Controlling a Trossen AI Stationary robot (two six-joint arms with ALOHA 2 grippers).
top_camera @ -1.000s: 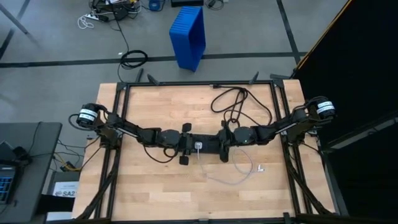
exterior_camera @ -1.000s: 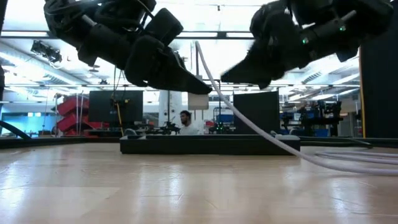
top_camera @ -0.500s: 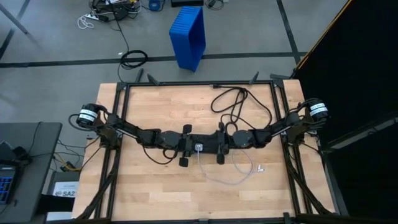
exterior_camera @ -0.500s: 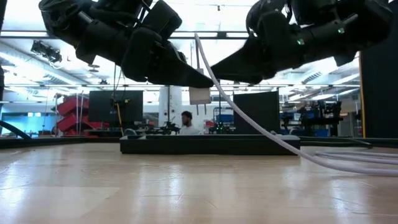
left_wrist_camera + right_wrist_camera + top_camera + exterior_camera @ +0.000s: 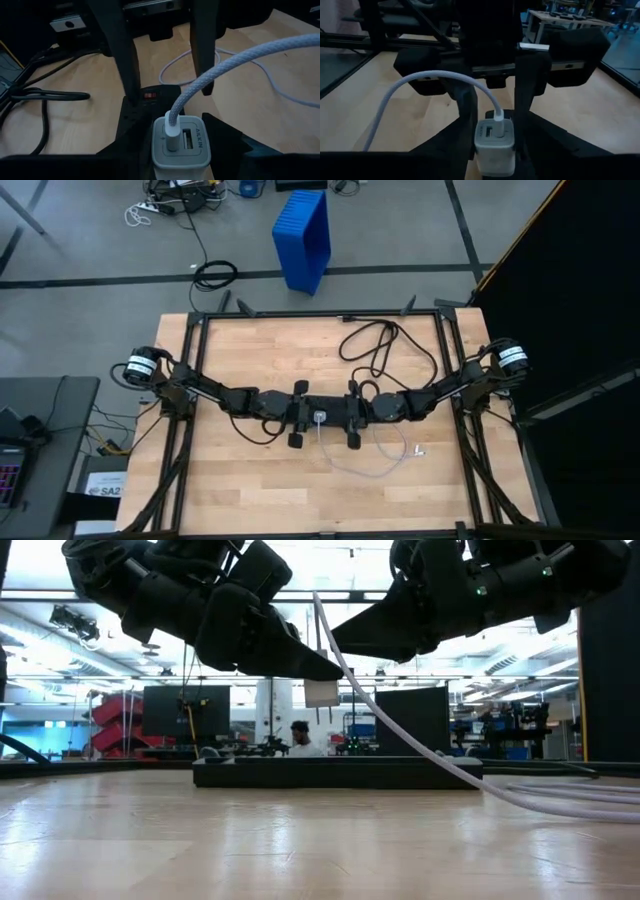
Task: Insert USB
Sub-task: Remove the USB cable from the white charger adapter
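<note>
My left gripper (image 5: 312,415) is shut on a white charger block (image 5: 180,145) at the table's middle, above the long black power strip (image 5: 335,772). The USB (image 5: 385,462), a thin white cable, has one plug (image 5: 171,134) sitting in the block's port. From there it arcs up (image 5: 330,640) and drops to a loose loop on the wood, ending in a free plug (image 5: 419,450). My right gripper (image 5: 342,416) faces the left one, open, its fingers (image 5: 125,60) standing just beyond the block on either side of the cable. My left gripper pinches the charger block's two side faces (image 5: 159,152) between its two fingers. It comes from the table's left, slanting slightly down. The block is lifted clear of the power strip (image 5: 145,107), its port face upward. Whether my right gripper touches the cable, I cannot tell.
The strip's thick black cord (image 5: 385,345) loops over the far right of the table. Black frame rails (image 5: 195,380) border the table's left and right sides. A blue crate (image 5: 303,238) stands on the floor beyond the far edge. Bare wood (image 5: 290,490) lies near the front.
My right gripper has gone toward the table's left, closing in on the left gripper and the charger block, and has rolled a little. The block and the cable's arc stay where they were.
</note>
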